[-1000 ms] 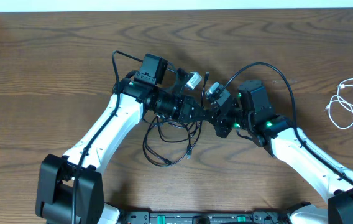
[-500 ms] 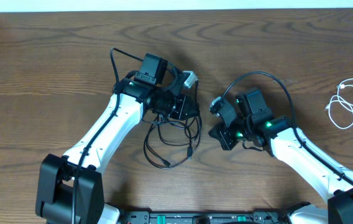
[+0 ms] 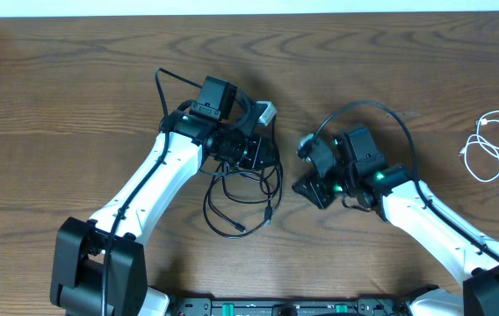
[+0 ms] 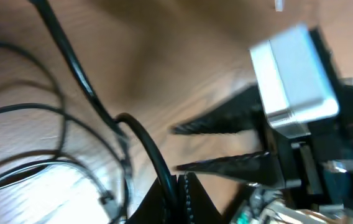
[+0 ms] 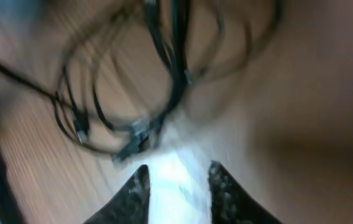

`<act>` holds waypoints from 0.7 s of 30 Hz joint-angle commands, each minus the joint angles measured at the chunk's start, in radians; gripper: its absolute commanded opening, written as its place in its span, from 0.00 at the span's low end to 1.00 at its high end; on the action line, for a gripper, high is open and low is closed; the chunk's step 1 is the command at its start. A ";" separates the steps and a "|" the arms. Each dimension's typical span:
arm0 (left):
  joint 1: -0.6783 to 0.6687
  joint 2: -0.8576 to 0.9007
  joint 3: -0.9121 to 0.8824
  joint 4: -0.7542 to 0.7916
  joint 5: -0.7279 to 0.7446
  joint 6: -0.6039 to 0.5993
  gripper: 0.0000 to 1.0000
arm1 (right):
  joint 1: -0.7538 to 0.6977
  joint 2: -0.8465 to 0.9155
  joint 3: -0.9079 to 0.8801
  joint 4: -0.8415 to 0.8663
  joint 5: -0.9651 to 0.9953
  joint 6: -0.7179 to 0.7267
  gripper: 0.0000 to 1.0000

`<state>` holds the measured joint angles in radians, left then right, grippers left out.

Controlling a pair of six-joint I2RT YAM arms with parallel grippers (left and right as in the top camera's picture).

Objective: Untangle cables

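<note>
Black cable (image 4: 148,149), partly hidden overhead, pinched in left hand (image 4: 179,186); right hand (image 5: 178,180) spread, view blurred

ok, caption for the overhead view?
Left hand shut on the black cable, loops spread on the table; right hand open and empty beside it; white cable lying apart at right.

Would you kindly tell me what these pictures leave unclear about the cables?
- Overhead: the left arm covers the top of the thin black looped cable.
- Right wrist: motion blur smears that cable's plugs.
- Left wrist: the bottom edge cuts off the left fingers.
- Overhead: the thin white coiled cable is too small to check for knots.
</note>
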<state>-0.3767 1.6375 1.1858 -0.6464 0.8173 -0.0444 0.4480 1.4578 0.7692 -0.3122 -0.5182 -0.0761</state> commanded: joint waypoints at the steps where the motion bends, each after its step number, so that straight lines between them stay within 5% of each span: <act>1: -0.002 -0.024 0.008 -0.002 0.168 0.014 0.07 | 0.006 -0.005 0.002 0.076 -0.069 0.001 0.32; 7: -0.002 -0.024 0.008 0.035 0.408 0.018 0.07 | 0.005 -0.005 0.002 0.161 -0.068 0.000 0.36; 12: -0.002 -0.024 0.008 0.054 0.459 0.018 0.07 | 0.005 -0.005 0.002 0.189 -0.067 0.000 0.31; 14: -0.002 -0.024 0.008 0.054 0.459 0.018 0.07 | 0.005 -0.005 0.002 0.206 -0.067 0.001 0.26; 17: -0.002 -0.024 0.008 0.054 0.451 0.018 0.08 | 0.005 -0.005 0.002 0.227 -0.068 0.001 0.01; 21: -0.002 -0.024 0.008 0.054 0.379 0.018 0.07 | 0.005 -0.005 0.002 0.182 -0.068 0.020 0.01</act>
<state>-0.3767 1.6375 1.1858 -0.5941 1.2289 -0.0441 0.4484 1.4578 0.7692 -0.0975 -0.5743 -0.0692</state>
